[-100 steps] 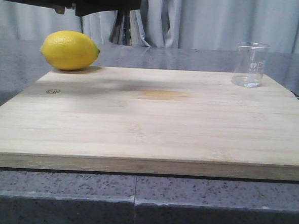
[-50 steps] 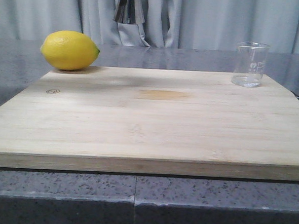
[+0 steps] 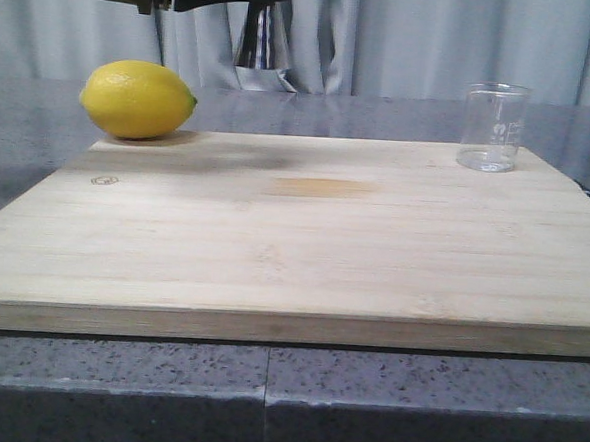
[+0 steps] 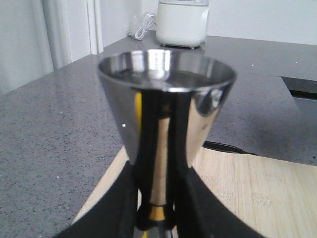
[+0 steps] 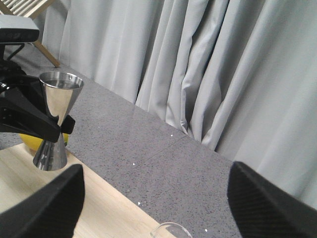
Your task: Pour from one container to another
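My left gripper is shut on the waist of the shiny steel jigger. It holds the jigger upright in the air above the back left of the wooden board. In the front view the jigger hangs under the dark left arm, right of the lemon. The clear glass beaker stands upright at the board's back right corner. My right gripper is open, and the beaker's rim shows just below the gap between its fingers. The right wrist view also shows the jigger held by the left gripper.
A yellow lemon lies at the board's back left corner. Grey stone counter surrounds the board. Grey curtains hang behind it. A white appliance stands on the counter far off.
The left arm rose with the jigger, then came down a little. The jigger now sits slightly further right. The beaker and the lemon have not moved.
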{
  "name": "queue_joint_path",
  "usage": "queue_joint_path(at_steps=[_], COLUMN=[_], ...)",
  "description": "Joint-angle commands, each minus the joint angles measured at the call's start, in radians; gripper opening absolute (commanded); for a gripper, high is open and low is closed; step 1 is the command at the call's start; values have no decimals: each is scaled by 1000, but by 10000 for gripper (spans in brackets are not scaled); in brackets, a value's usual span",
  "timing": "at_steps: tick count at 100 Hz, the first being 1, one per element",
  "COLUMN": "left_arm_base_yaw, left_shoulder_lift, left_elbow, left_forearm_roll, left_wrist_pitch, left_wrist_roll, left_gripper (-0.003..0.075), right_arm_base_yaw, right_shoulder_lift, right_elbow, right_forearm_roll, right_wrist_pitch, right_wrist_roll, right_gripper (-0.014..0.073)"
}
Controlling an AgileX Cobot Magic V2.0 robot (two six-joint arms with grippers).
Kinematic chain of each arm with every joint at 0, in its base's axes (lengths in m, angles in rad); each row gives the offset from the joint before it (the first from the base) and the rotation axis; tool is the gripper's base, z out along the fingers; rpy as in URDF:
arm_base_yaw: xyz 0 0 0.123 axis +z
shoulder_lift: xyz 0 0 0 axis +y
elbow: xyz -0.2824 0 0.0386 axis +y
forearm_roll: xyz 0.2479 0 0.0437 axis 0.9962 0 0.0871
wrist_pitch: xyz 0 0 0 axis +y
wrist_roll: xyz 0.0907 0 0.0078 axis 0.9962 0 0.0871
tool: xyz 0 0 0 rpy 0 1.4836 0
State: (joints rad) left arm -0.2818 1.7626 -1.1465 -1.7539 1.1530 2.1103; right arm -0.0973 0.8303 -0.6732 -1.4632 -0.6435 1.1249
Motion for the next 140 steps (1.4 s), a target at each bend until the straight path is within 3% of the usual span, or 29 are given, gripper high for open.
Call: queue_joint_path(at_steps=[1,98,140], left_arm_base_yaw=[-10,-40,-38], left_shoulder_lift=[-45,-63,-94], left_elbow=[-37,14,116], left_forearm_roll=[-97,-16,-28], left_wrist_pitch=[115,115,115], left_wrist_roll=[-15,-30,15], left_gripper=[-19,-19,-19], right_arm_base_yaw=[-7,-7,-7], right_shoulder_lift=[-12,-12,-12], right_elbow=[-24,-24,-24], right_forearm_roll=[37,21,14], right_wrist_pitch=[-14,3,12], right_wrist_roll=[5,5,5], right_gripper=[544,544,544])
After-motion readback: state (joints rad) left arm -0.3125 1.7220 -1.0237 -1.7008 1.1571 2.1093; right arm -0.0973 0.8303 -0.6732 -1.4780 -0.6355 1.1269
